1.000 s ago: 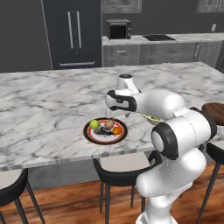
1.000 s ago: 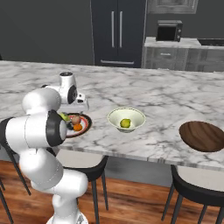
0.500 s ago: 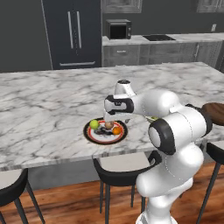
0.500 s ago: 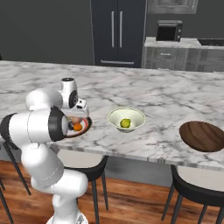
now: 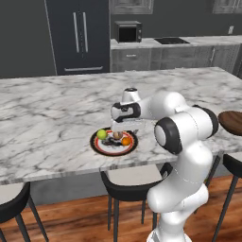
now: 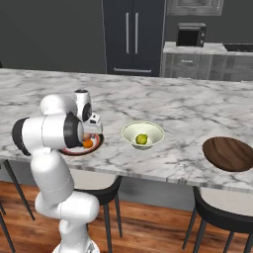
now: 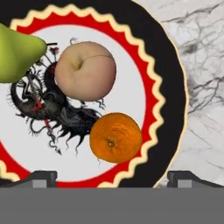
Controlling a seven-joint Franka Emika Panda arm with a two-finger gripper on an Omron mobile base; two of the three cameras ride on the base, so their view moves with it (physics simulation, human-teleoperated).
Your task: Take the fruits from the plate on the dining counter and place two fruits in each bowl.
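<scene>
Hand view: gripper [image 7: 112,178] with fingers spread wide, holding nothing, just above the plate [image 7: 173,87], which carries an orange [image 7: 116,137], a tan peach [image 7: 85,71] and a green pear [image 7: 17,52]. Right base view: plate sits on the marble counter [image 6: 188,111]; beside it a cream bowl [image 6: 143,135] holds one yellow-green fruit [image 6: 142,139], and a brown wooden bowl [image 6: 228,153] lies well apart.

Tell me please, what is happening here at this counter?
A white robot arm is sorting fruits from a plate on the marble dining counter into two bowls. Its gripper is open and empty, low over the plate, where a green fruit, a tan fruit and an orange fruit lie. A yellow-green fruit is already in the cream bowl. The wooden bowl holds nothing.
</scene>
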